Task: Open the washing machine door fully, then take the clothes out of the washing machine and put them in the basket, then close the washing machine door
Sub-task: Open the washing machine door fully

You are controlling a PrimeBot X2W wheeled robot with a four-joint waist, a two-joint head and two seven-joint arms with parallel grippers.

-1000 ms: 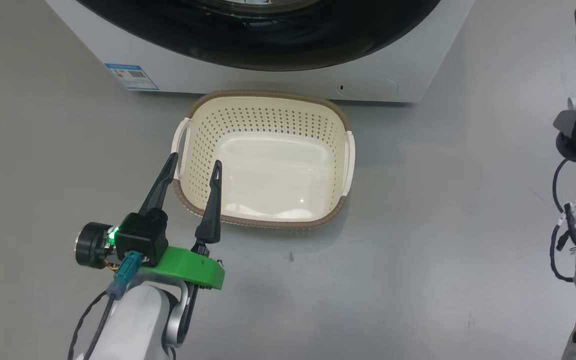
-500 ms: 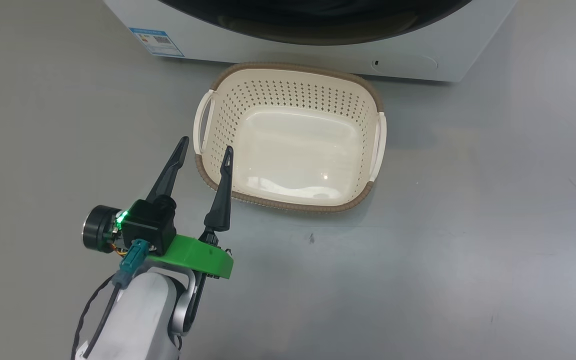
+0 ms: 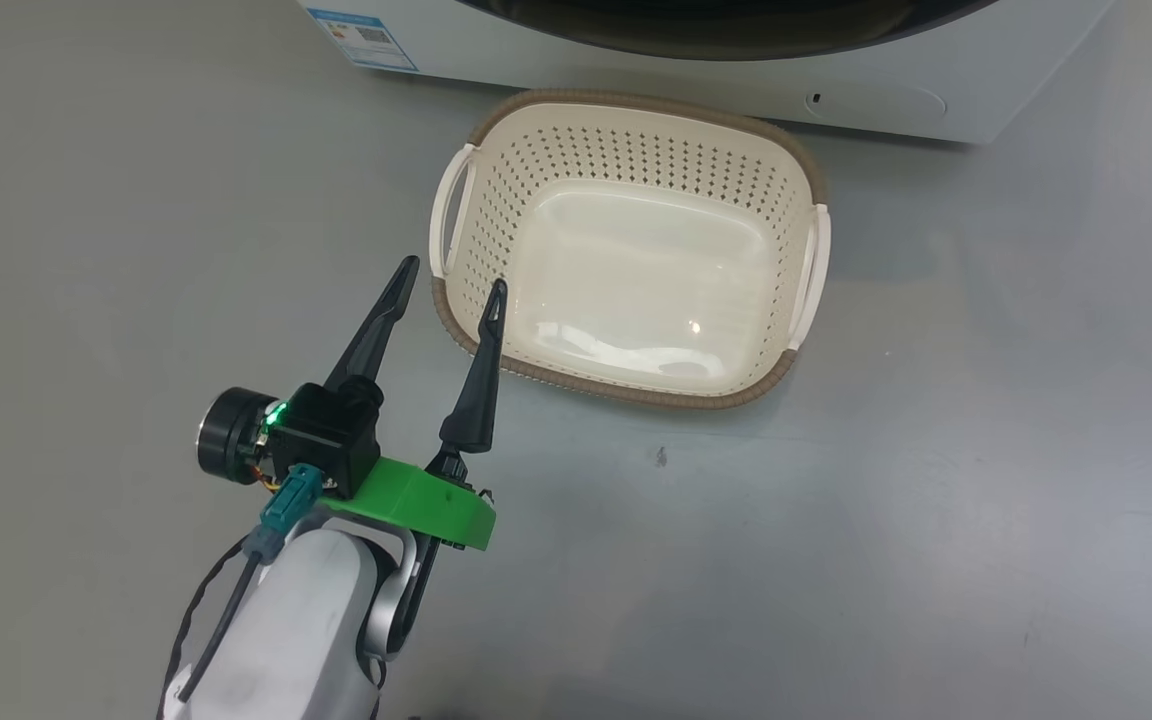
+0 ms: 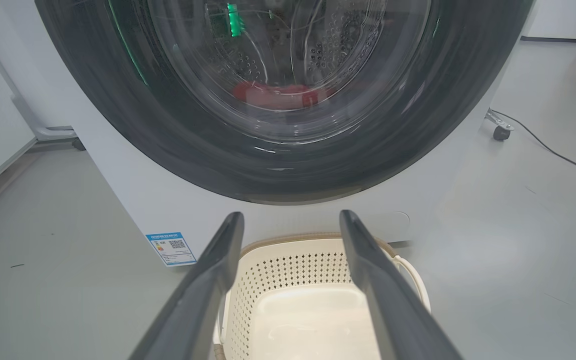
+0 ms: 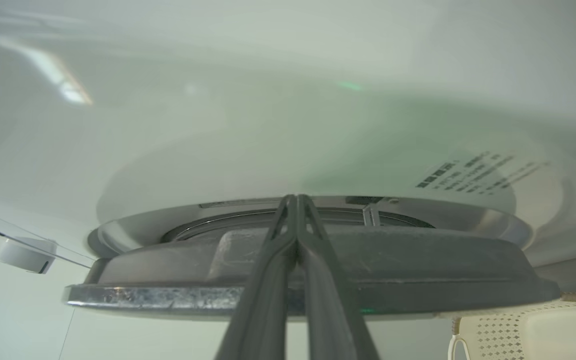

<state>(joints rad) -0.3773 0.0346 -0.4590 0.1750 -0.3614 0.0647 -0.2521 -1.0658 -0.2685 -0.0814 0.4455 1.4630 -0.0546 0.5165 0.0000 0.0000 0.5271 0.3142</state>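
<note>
one washing machine (image 4: 133,200) at the far side, with one round door (image 4: 288,165) and one blue label (image 3: 361,25) at its left. one bundle of red clothes (image 4: 278,95) behind the glass. one basket (image 3: 626,120) nearer, with two white handles (image 3: 451,205), left and right. two grippers, the left gripper (image 3: 453,274) and the right gripper (image 5: 295,197), two fingers each.

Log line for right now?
door ajar | clothes inside | basket empty | left end effector open | right end effector shut at door
</note>
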